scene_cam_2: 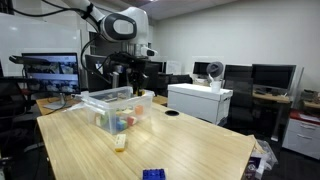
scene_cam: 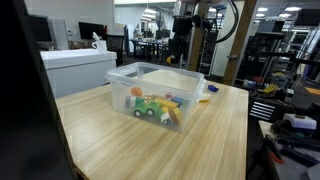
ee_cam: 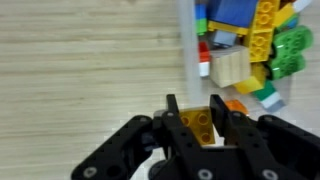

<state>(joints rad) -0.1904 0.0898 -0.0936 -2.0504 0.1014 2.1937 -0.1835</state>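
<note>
The gripper (ee_cam: pixel 196 112) is closed on a yellow brick (ee_cam: pixel 198 123), which sits squarely between the two dark fingers (ee_cam: pixel 172 108). So the grasp looks made. As far as the wrist view shows, the brick rests neither on the table (ee_cam: pixel 80 60) nor among the other pieces. It is lifted clear. From the gripper, the wall of the clear bin (ee_cam: pixel 187 50) runs up toward 12 o'clock, close by. The pile inside spreads from 1 to 2 o'clock: an orange piece nearest, then a tan cube (ee_cam: pixel 228 68), a yellow strip (ee_cam: pixel 262 30), a green piece (ee_cam: pixel 292 50) and a blue plate (ee_cam: pixel 232 10) at the top edge. In an exterior view the gripper (scene_cam_2: pixel 127 78) hangs just over the bin's far end (scene_cam_2: pixel 100 97), with a small pale block (scene_cam_2: pixel 120 143) lying loose on the table at the bin's 6 o'clock and a blue piece (scene_cam_2: pixel 152 174) nearer the camera. By this reading one brick is in hand, and those two pieces lie outside the bin.
</note>
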